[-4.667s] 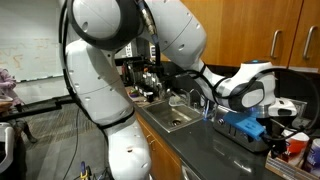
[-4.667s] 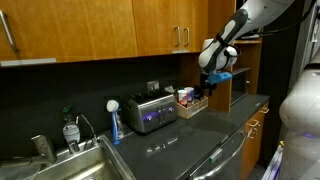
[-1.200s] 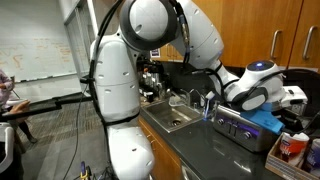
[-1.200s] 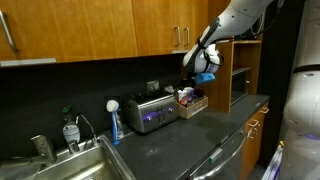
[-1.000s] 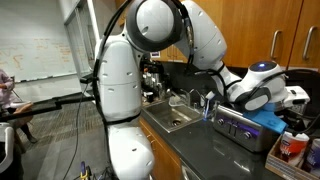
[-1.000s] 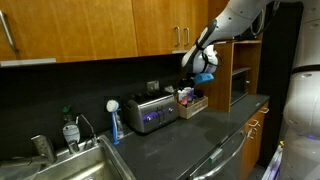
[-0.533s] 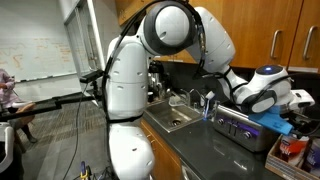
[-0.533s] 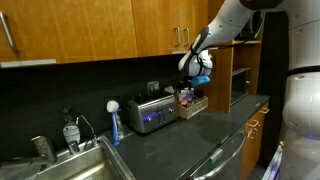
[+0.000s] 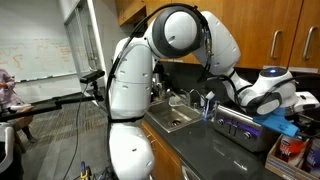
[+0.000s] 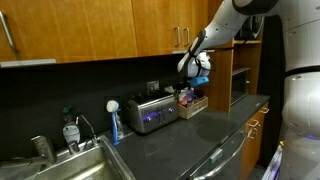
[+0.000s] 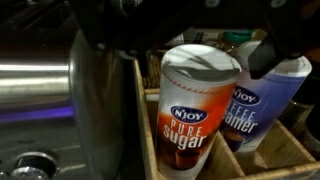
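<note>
In the wrist view my gripper point(image 11: 196, 52) comes in from the top and stands open, its dark fingers point(image 11: 268, 55) on either side of a white and orange N'Joy sugar canister point(image 11: 196, 105). Nothing is gripped. A blue-labelled creamer canister point(image 11: 268, 98) stands just right of the sugar, both inside a wooden caddy point(image 11: 150, 125). In an exterior view the gripper point(image 10: 198, 72) hangs above that caddy point(image 10: 193, 104), apart from it. From the opposite side the gripper point(image 9: 298, 103) sits above the canisters point(image 9: 291, 148) at the frame's right edge.
A chrome toaster point(image 10: 150, 112) stands beside the caddy, also seen as the toaster point(image 9: 245, 128) and up close as the toaster point(image 11: 55, 90). A sink point(image 10: 75, 165) with faucet, a soap bottle point(image 10: 69, 128) and a blue brush point(image 10: 113, 122) lie further along the dark counter. Wooden cabinets point(image 10: 110, 25) hang overhead.
The arm has swung a little further over the caddy. The jaws have stayed open throughout.
</note>
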`<state>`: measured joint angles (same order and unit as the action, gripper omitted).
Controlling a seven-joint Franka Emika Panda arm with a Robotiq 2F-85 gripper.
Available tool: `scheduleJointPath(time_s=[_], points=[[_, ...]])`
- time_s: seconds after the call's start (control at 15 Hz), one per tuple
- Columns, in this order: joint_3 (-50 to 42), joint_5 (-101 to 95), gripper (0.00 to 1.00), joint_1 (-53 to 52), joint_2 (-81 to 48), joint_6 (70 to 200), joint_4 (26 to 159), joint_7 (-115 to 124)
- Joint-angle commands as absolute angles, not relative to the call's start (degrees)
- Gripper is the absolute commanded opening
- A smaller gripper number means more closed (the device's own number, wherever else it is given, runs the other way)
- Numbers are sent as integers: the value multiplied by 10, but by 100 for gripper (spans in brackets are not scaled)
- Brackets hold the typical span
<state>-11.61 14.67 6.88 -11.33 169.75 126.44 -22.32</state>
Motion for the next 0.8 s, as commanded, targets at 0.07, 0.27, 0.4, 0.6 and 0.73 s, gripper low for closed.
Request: scheduleJointPath(time_s=[0.07, 0.27, 0.4, 0.6, 0.73], points=[[-126, 132, 100, 70, -135, 1699, 1249, -227], [-128, 132, 100, 69, -141, 1697, 1246, -227], [-126, 136, 100, 69, -140, 1693, 1244, -228], [-118, 141, 100, 69, -135, 1686, 1243, -231], [-118, 137, 100, 66, -137, 1688, 1240, -229]])
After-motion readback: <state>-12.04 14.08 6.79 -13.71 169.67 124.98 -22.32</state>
